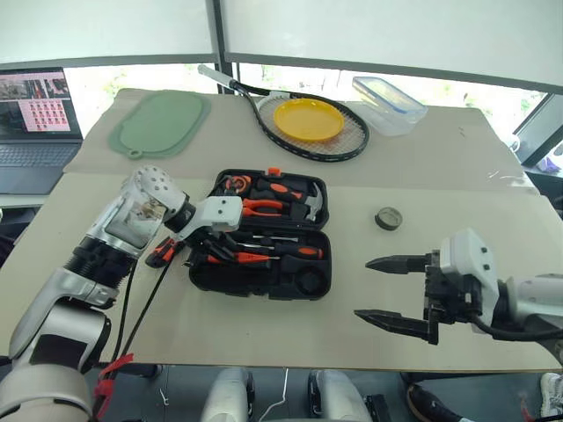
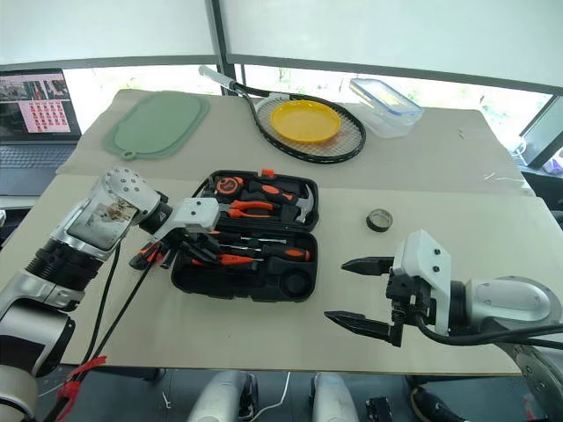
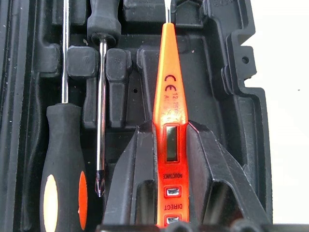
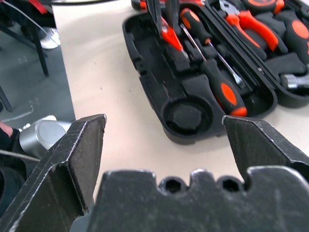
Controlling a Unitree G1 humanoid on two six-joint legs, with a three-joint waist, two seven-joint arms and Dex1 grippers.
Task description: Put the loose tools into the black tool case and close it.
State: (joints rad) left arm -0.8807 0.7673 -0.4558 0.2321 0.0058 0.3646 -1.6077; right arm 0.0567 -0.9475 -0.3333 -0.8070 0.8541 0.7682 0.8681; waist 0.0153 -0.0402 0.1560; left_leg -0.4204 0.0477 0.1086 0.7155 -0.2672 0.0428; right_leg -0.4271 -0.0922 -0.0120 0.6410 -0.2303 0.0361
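The right gripper (image 4: 164, 145) shows its jaws spread wide at six o'clock, holding nothing. Past them, at one o'clock, the open case (image 4: 145, 53) lies on the pale counter (image 4: 101, 72). Two screwdrivers (image 4: 219, 82) sit in its slots, with an empty round recess (image 4: 186, 116) nearest the jaws and pliers (image 4: 256, 26) farther back.

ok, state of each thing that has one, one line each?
black tool case: open, flat on table
slim orange voltage tester: clamped in left gripper, over the case
two screwdrivers: lying in case
small dark tape roll: loose on table
right gripper: open, empty
clear plastic food box: lid on
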